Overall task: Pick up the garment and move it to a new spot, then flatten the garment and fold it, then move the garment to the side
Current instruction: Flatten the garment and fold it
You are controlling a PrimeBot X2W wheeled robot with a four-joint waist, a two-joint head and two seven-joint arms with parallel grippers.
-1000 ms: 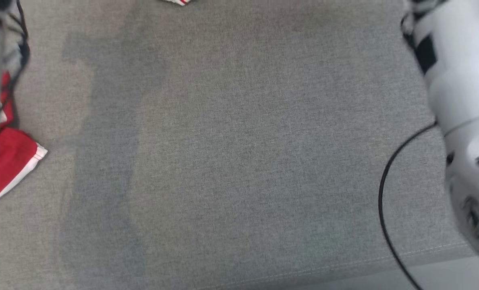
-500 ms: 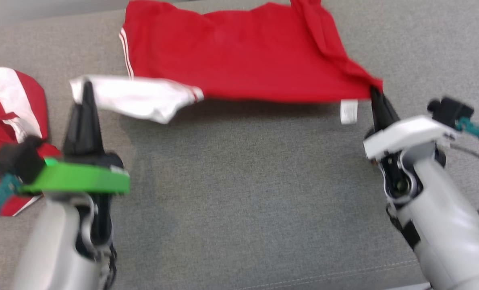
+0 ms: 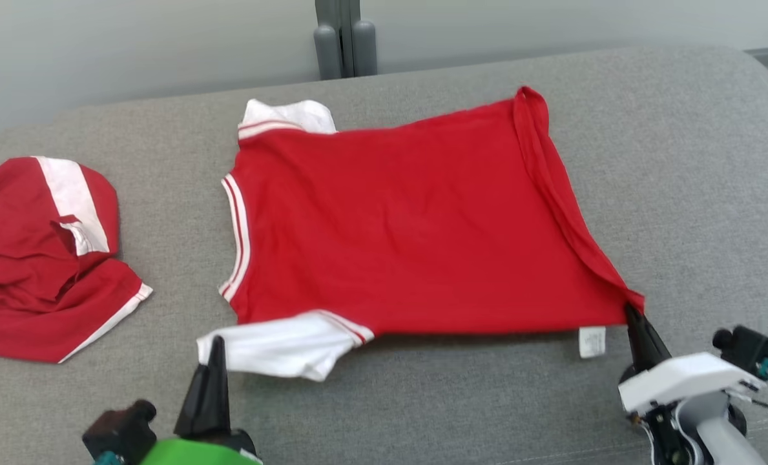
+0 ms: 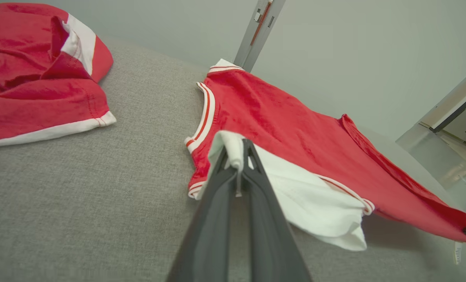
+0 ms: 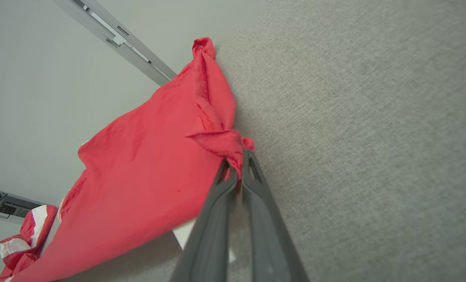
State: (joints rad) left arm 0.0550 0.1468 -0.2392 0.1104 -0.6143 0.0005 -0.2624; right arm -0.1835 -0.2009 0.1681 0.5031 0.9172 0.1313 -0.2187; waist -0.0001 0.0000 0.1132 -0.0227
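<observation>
A: What's on the grey cushion [image 3: 422, 407]?
B: The red shirt [image 3: 409, 226] spread mid-cushion, and a second red garment [image 3: 35, 258] at the left edge.
A: Grippers?
B: Near the front edge, the left gripper [image 3: 216, 345] is clamped on the white sleeve [image 3: 280, 345] and the right gripper [image 3: 632, 313] is clamped on the hem corner.

Matt red cloth garment [image 3: 416, 219]; coarse grey woven sofa [image 3: 681, 161]

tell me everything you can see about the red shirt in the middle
The red shirt is soft knit, with white sleeves, striped trim and a white tag. It lies spread, mostly flat, on the grey cushion, near edge lifted. The left tool pinches a sleeve cuff; the right tool pinches a hem corner.
</observation>
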